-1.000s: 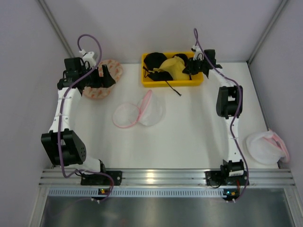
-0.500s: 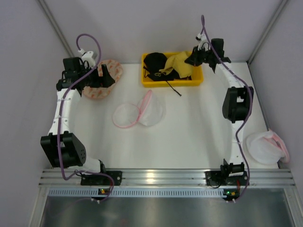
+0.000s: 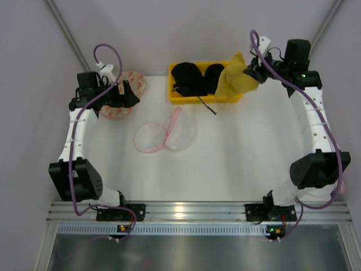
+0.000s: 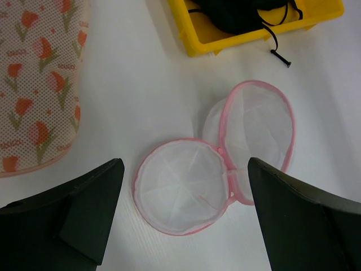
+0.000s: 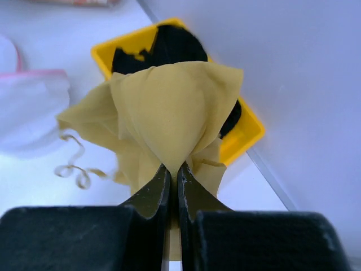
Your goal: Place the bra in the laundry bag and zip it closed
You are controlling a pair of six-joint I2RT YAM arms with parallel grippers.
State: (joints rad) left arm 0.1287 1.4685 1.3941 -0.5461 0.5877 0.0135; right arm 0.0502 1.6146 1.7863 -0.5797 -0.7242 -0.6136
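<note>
"Top external view, starting at the left: where is the left pincer (image 3: 125, 93)?"

"It hovers by a pinkish mesh bag (image 3: 137, 83) with orange-red flowers, at the far left of the bench (image 3: 237, 152). The left wrist view shows its fingers (image 4: 84, 214) spread wide with nothing between them."

"And next along?"

"The laundry bag (image 3: 180, 134) lies flat on the bench near the middle. It is unzipped, with its two round white halves folded out side by side and joined at the pink rim. Both pincers are well apart from it."

"Behind it?"

"A yellow tray (image 3: 186, 100) on the far side, with black bras (image 3: 189, 79) inside. One black cord (image 3: 207, 106) trails over its front wall onto the bench."

"Where is the bra (image 3: 234, 79)?"

"In the air over the tray's right end, dangling from the right pincer (image 3: 252, 72). The right wrist view shows the jaws pressed together on a bunch of the mustard fabric, and a thin strap (image 5: 73, 169) curls loose to the left."
</note>
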